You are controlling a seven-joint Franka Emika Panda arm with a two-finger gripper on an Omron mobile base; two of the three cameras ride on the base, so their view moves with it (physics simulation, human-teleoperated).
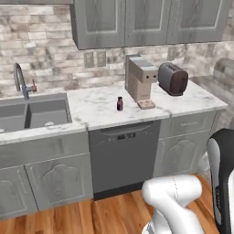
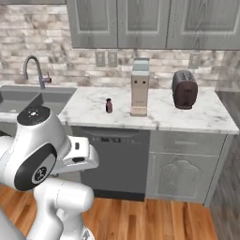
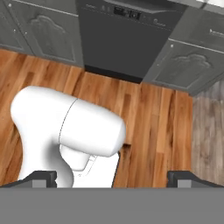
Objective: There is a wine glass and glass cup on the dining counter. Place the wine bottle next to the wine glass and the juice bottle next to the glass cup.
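The juice bottle [image 1: 119, 103] [image 2: 108, 106], small, stubby and dark red with a dark cap, stands upright on the marble worktop [image 1: 96, 109] backed by the brick wall, just left of the coffee machine. My gripper [image 3: 113, 177] hangs low, well short of the worktop, and points down at the wooden floor in front of the dishwasher. It is open wide with nothing held, its dark fingertips [image 3: 41, 177] far apart. The wine bottle, wine glass, glass cup and dining counter are out of view.
A beige coffee machine [image 1: 140, 82] and a dark toaster [image 1: 173, 78] stand right of the juice bottle. A sink [image 1: 32, 114] with a faucet [image 1: 20, 80] lies to the left. Below are the dishwasher [image 1: 123, 155] and grey cabinets, with wood floor [image 3: 148, 109] in front.
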